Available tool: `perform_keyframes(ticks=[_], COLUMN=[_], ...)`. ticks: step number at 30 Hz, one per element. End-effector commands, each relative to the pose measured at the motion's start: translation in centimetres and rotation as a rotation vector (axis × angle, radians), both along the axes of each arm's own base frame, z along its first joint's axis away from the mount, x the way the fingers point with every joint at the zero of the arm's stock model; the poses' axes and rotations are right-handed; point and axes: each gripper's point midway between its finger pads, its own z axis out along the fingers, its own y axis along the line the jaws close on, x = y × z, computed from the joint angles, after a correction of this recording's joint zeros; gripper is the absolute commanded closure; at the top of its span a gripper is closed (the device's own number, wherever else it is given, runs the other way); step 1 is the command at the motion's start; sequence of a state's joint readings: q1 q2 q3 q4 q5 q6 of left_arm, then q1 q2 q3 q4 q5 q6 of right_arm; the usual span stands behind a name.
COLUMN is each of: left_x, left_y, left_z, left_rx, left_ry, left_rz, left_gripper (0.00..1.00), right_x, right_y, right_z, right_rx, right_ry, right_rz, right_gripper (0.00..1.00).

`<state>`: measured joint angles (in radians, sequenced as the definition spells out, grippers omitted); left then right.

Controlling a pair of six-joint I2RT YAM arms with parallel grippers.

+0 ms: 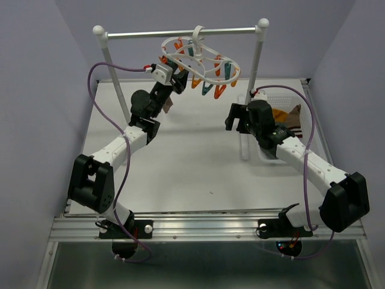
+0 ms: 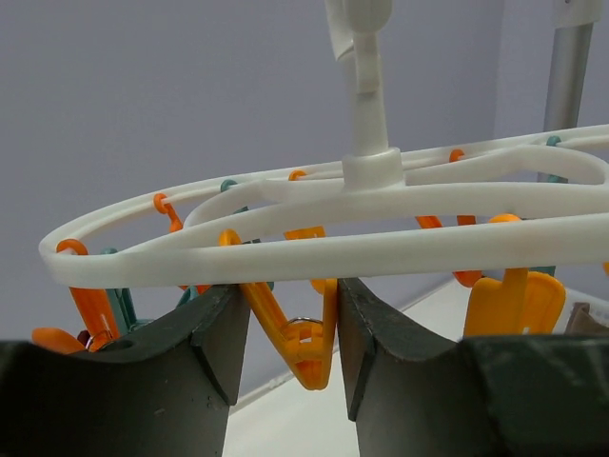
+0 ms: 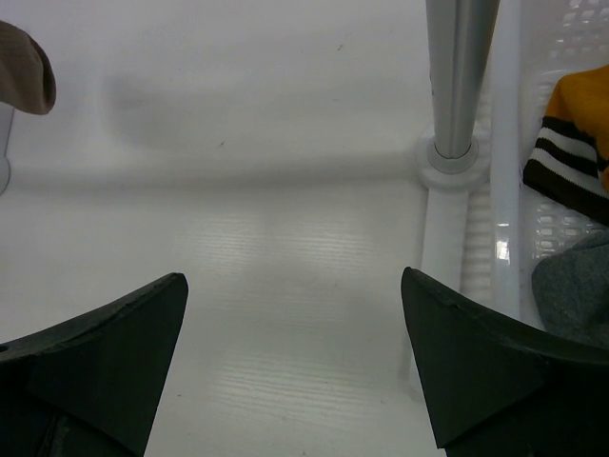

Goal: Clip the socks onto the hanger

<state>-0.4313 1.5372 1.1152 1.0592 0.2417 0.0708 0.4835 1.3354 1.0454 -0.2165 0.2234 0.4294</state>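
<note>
The white oval hanger (image 1: 201,60) hangs by its hook from the rack's crossbar, with orange and teal clips below its ring. My left gripper (image 1: 178,81) is raised under the hanger's left side. In the left wrist view my left gripper (image 2: 290,286) has an orange clip (image 2: 303,347) between its fingers, both touching the clip's arms, just under the ring (image 2: 314,252). My right gripper (image 1: 232,117) is open and empty, well above the table (image 3: 293,281). Socks lie in the basket: a mustard striped one (image 3: 571,143) and a grey one (image 3: 576,290). A brown sock (image 1: 169,107) shows below the left gripper.
The white two-post rack (image 1: 180,33) stands at the back; its right post (image 3: 459,67) and foot are just ahead of the right gripper. The white mesh basket (image 1: 308,114) stands right of that post. The brown sock also shows at the far left (image 3: 24,67).
</note>
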Motion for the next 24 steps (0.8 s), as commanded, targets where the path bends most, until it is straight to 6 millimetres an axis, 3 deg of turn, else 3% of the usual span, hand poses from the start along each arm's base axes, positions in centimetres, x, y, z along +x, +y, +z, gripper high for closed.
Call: perform_keyframes(ticks=[1, 2, 4, 11, 18, 24], left_x=[-1.1, -1.0, -0.8, -1.2, -2.4, -1.3], left_y=[0.7, 0.6, 0.5, 0.1, -0.4, 0.8], left_z=[4.6, 4.5, 4.4, 4.7, 5.0, 5.0], left_rx=[-0.101, -0.103, -0.106, -0.174, -0.206, -0.33], left_ry=[-0.082, -0.075, -0.065, -0.014, 0.072, 0.255], left_rz=[-0.001, -0.002, -0.007, -0.071, -0.144, -0.088], left_gripper=[0.51, 0.51, 0.6, 1.0, 1.0, 1.0], right_x=[1.2, 1.2, 1.2, 1.3, 1.0, 0.6], right_y=[0.5, 0.5, 0.5, 0.9, 0.9, 0.3], right_z=[2.6, 2.5, 2.4, 2.0, 1.6, 1.4], right_rx=[0.031, 0.031, 0.027, 0.028, 0.029, 0.044], right_ry=[-0.065, -0.063, -0.063, -0.053, -0.049, -0.043], right_rz=[0.01, 0.011, 0.011, 0.029, 0.036, -0.001], right_gripper=[0.0, 0.0, 0.0, 0.0, 0.0, 0.0])
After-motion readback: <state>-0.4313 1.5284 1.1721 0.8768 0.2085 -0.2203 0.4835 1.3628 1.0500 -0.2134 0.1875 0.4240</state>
